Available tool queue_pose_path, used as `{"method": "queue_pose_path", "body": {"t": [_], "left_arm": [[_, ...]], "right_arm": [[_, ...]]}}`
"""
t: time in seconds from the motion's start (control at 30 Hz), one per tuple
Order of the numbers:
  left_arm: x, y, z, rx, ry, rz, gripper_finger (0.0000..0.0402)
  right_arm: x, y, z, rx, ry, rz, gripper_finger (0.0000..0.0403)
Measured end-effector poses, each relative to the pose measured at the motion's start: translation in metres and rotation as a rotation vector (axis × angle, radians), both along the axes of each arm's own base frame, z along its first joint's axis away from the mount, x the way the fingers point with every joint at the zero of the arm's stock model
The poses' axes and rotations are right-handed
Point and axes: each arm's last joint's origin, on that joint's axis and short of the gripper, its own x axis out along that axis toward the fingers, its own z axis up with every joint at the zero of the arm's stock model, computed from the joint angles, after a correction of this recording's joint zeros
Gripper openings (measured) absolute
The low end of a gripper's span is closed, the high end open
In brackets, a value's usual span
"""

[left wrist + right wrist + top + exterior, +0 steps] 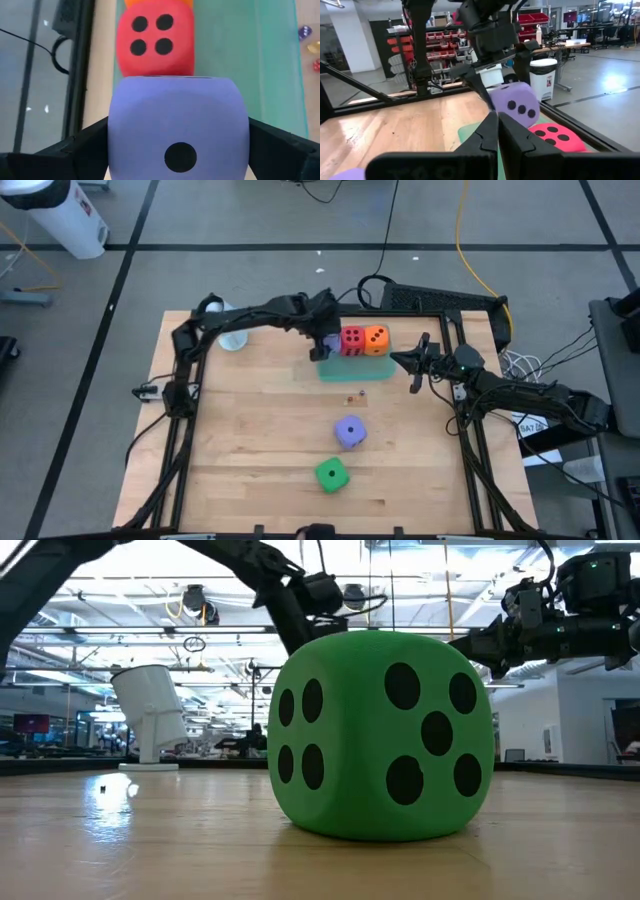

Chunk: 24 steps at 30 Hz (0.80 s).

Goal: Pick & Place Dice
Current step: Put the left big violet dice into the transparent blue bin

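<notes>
Dice count stands at two placed: red die (pixel 352 339) and orange die (pixel 376 338) sit side by side on the green tray (pixel 345 369). Left gripper (pixel 328 343) clamps a purple die (pixel 179 132) between wide-set fingers, just beside the red one over the tray's end, apparently about to set it down. Second purple die (pixel 350 431) and green die (pixel 332 474) wait on the bare table (pixel 250 440), so two look left to fetch. Right gripper (pixel 418 360) hangs clenched and empty near the tray.

Both wrist views show the grip; overhead, the arm partly hides that die. Low view shows mostly the green die.
</notes>
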Motion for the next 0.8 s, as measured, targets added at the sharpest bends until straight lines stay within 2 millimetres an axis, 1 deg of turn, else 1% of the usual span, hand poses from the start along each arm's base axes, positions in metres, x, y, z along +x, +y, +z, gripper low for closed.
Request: {"method": "queue_pose_path", "body": {"t": [0.17, 0.27, 0.43, 0.53, 0.63, 0.7, 0.8], "left_arm": [[0.011, 0.005, -0.012, 0.011, 0.030, -0.002, 0.0381], [0.012, 0.010, -0.018, 0.015, 0.042, -0.007, 0.0381], [0.015, 0.023, -0.044, -0.008, 0.082, 0.012, 0.0381], [0.017, 0.025, -0.048, -0.002, 0.078, 0.007, 0.0381], [0.020, 0.021, -0.048, 0.037, 0.087, 0.003, 0.0386], [0.021, 0.018, -0.046, 0.051, 0.086, -0.004, 0.0394], [0.023, 0.015, -0.041, 0.038, 0.066, 0.005, 0.0396]], "right_arm": [[0.000, 0.000, 0.000, 0.000, 0.000, 0.001, 0.0004], [0.000, 0.000, 0.000, 0.000, 0.000, 0.001, 0.0004], [0.000, 0.000, 0.000, 0.000, 0.001, 0.001, 0.0004], [0.000, 0.000, 0.000, 0.001, 0.001, 0.001, 0.0004], [0.000, 0.000, 0.000, 0.010, -0.001, 0.002, 0.0004], [0.000, 0.000, 0.000, 0.011, -0.001, 0.002, 0.0004], [0.000, 0.000, -0.001, 0.022, 0.003, 0.004, 0.0004]]}}
